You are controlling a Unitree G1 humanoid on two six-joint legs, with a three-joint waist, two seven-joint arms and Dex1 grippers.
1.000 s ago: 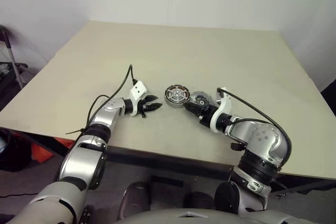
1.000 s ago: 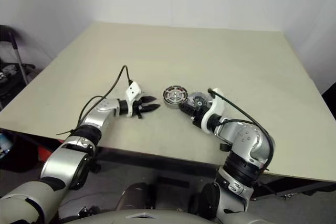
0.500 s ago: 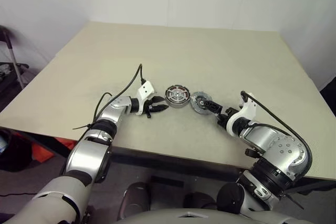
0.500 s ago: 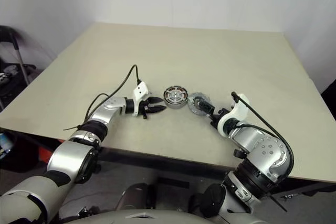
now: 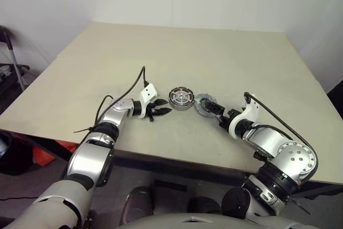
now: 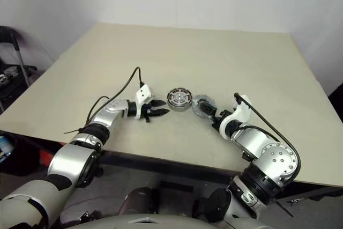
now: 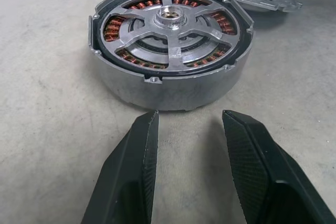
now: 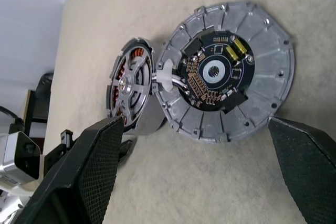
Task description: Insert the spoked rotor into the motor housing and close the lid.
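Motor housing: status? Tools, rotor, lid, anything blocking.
Both tools open, empty: left tool facing the motor housing, right tool at the lid. Spoked rotor seated in housing. Lid flat alongside, circuit side up. Nothing blocking.

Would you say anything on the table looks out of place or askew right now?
Yes. The lid lies on the table beside the motor housing with its circuit-board side up, a short white cable joining them. The spoked rotor sits inside the housing, which is not yet closed.
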